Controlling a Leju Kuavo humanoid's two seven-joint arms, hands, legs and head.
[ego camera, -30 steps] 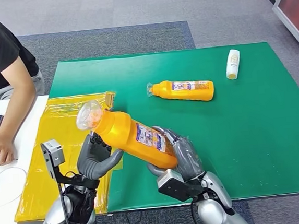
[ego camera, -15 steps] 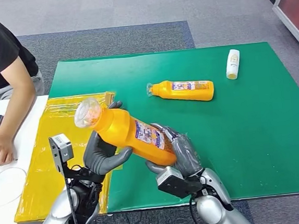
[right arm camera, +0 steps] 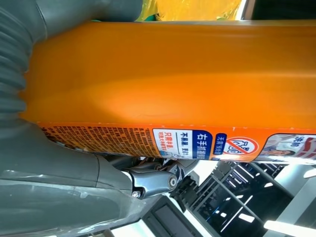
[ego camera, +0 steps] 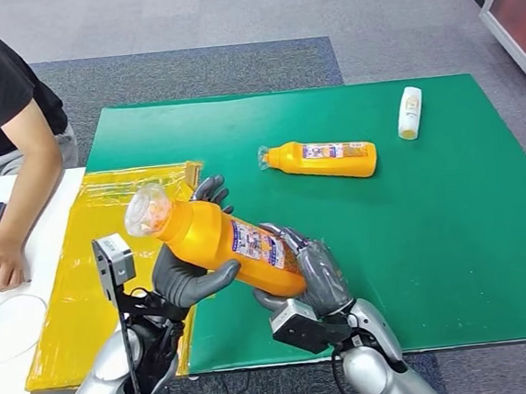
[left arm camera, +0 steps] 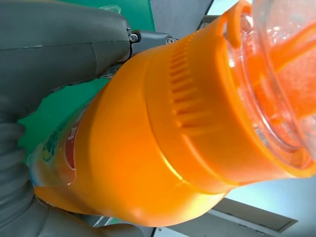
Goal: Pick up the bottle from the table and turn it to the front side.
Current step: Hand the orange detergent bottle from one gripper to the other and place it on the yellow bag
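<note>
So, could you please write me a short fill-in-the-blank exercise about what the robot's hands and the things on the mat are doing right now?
1. The orange bottle is held off the mat by ____ hands, the left hand and the right hand.
2. A second orange bottle lies on the ____ mat.
3. The small white bottle lies near the mat's far ____ corner.

Missing words: both; green; right

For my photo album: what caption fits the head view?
Both hands, left hand and right hand, hold an orange bottle tilted above the green mat.
</note>
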